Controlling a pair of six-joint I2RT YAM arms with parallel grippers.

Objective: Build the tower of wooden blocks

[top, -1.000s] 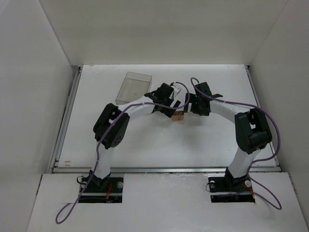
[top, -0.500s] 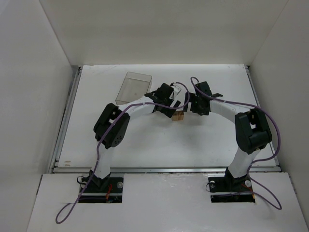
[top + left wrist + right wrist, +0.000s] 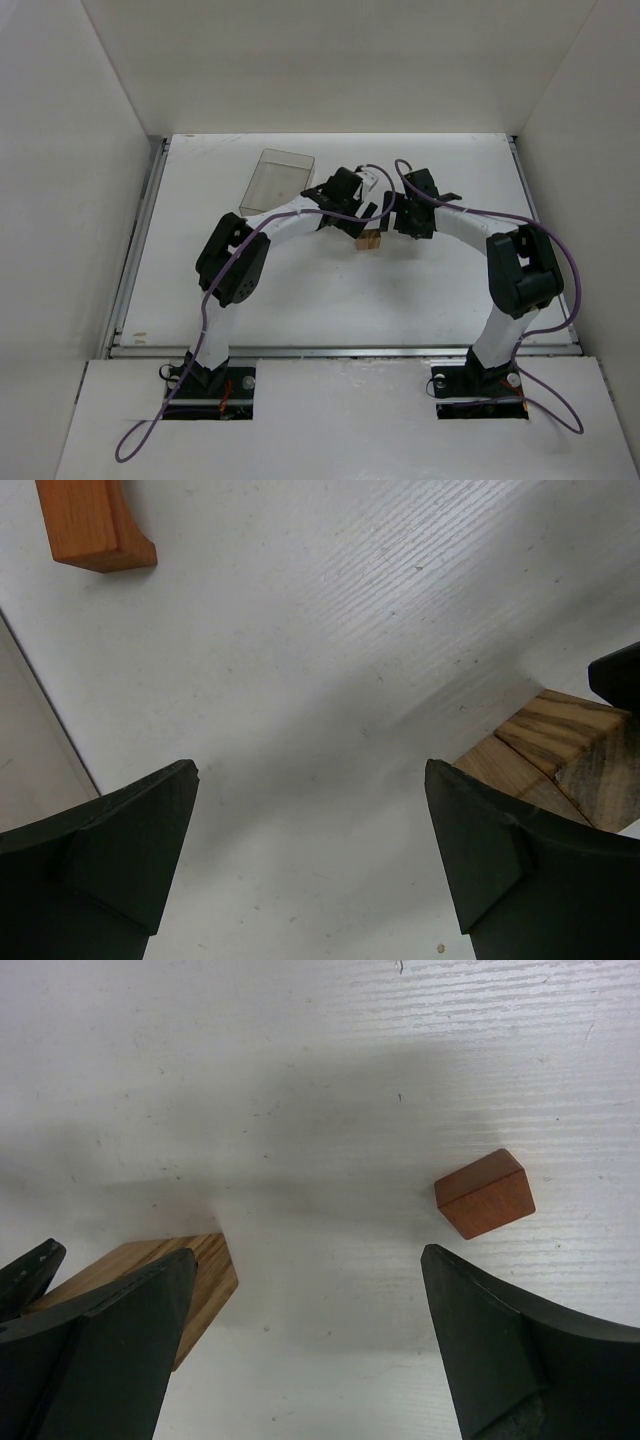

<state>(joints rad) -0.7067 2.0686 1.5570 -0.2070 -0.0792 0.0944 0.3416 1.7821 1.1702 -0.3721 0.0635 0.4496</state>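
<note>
Robotics lab test cell. White table (image 3: pixel 300 300) boxed by white panels (image 3: pixel 330 70) left, far, right; left arm (image 3: pixel 235 265), right arm (image 3: pixel 520 270) bolted at near edge; purple cables (image 3: pixel 575 280) exposed.

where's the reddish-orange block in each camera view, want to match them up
top external: cannot make it out in this view.
left wrist: reddish-orange block in the top left corner, partly cut off by the frame edge.
right wrist: not in view; the reddish block right of centre is a different one.
shared landmark: tan wood blocks, at the right edge in left wrist, lower left in right wrist.
</note>
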